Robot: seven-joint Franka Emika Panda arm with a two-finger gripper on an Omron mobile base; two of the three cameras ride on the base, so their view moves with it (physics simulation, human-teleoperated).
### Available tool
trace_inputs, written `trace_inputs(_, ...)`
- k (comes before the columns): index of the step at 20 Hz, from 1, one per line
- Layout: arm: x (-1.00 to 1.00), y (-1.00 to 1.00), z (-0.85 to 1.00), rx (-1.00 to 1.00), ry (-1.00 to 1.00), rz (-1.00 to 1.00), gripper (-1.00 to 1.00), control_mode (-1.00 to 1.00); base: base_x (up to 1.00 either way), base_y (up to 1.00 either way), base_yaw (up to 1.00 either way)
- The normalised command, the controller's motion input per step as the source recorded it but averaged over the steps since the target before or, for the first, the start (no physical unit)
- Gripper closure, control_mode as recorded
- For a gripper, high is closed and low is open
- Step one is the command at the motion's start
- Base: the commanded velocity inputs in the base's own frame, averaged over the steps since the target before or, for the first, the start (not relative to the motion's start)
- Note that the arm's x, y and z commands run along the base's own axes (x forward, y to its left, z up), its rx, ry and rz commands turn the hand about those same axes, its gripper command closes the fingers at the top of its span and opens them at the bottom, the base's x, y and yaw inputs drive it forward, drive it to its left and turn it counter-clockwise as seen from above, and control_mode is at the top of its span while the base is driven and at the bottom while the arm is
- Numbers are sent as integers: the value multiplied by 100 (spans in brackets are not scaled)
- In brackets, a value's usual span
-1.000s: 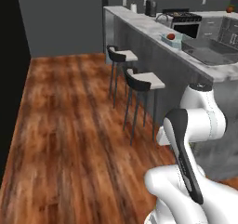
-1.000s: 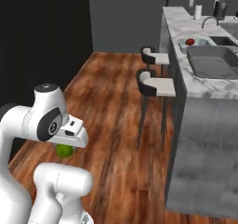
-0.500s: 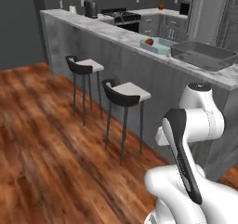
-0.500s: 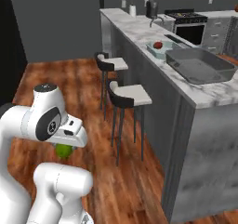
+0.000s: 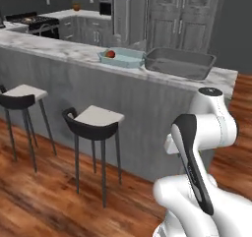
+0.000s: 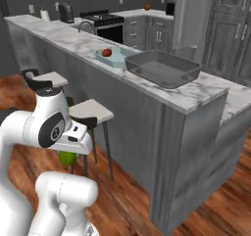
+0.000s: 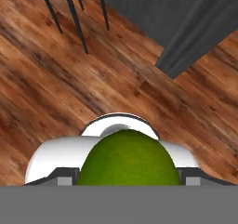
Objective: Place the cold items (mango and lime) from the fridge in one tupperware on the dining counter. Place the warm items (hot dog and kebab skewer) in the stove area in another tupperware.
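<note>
My gripper [image 7: 126, 180] is shut on the lime [image 7: 128, 157], a plain green ball that sits between the two fingertips above the wooden floor. In the right base view the lime [image 6: 66, 157] hangs under my folded arm, low in front of the base. On the dining counter [image 5: 54, 45] stands the pale blue-green tupperware [image 5: 122, 58] with the red mango [image 5: 110, 54] inside. Beside it lies the dark grey rectangular tupperware [image 5: 179, 63], with nothing in it. From the right side the mango [image 6: 106, 52] and both trays [image 6: 162, 68] sit near the counter's end.
Two bar stools [image 5: 96, 118] [image 5: 19, 94] stand against the counter's dark grey side. The counter's corner [image 6: 196, 100] is to the right of the arm. A stove [image 6: 103, 18] and the tall grey fridge [image 6: 188, 19] stand behind, among grey cabinets.
The whole picture has swung: the base has driven round, so the counter now stands close and broadside. The arm keeps its folded pose with the lime still in the gripper.
</note>
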Motion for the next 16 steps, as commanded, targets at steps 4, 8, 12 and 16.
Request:
trace_inputs(4,0,0,0,0,0,0,100,100,7,79,-65)
trace_inputs(8,0,0,0,0,0,0,100,100,6,99,-52)
trace_inputs(12,0,0,0,0,0,0,100,100,6,100,-41)
trace_inputs(16,0,0,0,0,0,0,100,100,24,100,-41)
